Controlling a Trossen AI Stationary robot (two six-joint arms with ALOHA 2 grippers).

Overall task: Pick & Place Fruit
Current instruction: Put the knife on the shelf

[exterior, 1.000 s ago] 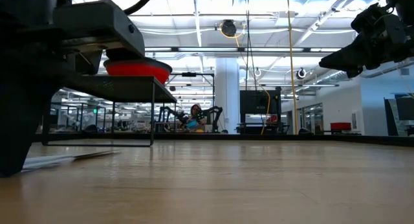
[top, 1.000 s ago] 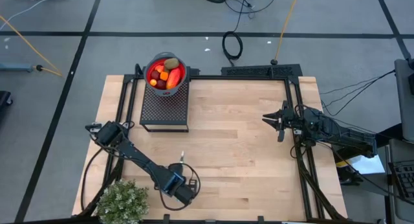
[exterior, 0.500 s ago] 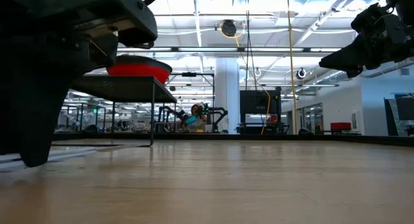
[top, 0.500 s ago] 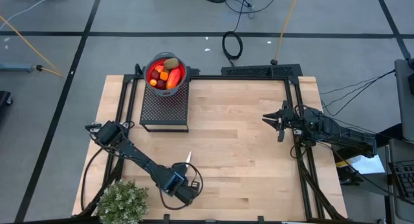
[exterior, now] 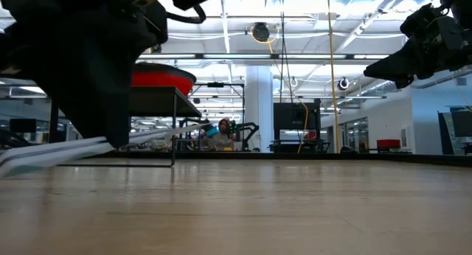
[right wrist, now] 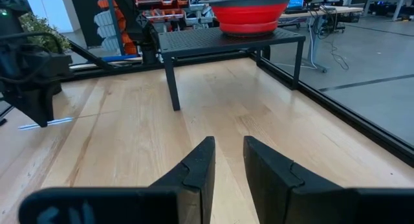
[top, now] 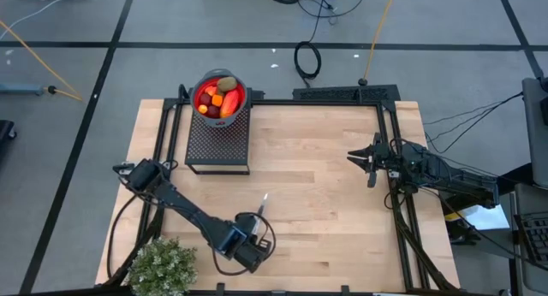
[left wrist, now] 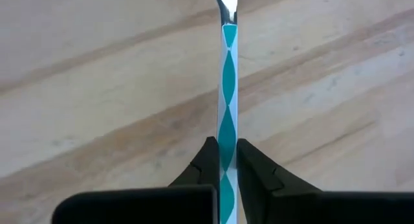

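The fruit (top: 219, 97) lies in a red bowl (top: 240, 97) on a black perforated stand (top: 218, 142) at the table's far left: a brown-green oval, orange bits and red pieces show. My left gripper (top: 255, 227) (left wrist: 228, 160), near the front edge, is shut on a slim silver-and-teal knife (top: 261, 206) (exterior: 59, 148). My right gripper (top: 353, 156) (right wrist: 229, 149) hangs above the table's right side, empty, with a narrow gap between its fingers. My left gripper pinches the knife's teal-and-white handle (left wrist: 228, 143) between its two fingers (left wrist: 208, 160), one on each flat side. The fingers come from above, slanting down. The knife runs on past the fingertips, with its silver blade (left wrist: 226, 4) farthest out and raised above the table.
A bushy green plant (top: 163, 266) stands at the front left corner beside my left arm. A black frame (top: 390, 159) runs along the table's far and right edges. Bare wood (top: 317, 193) lies between the two grippers.
My left gripper has gone toward the table's right edge with the knife. The knife was already in my left gripper a second ago. Now it is turned, with its blade end lifted and pointing toward the far right.
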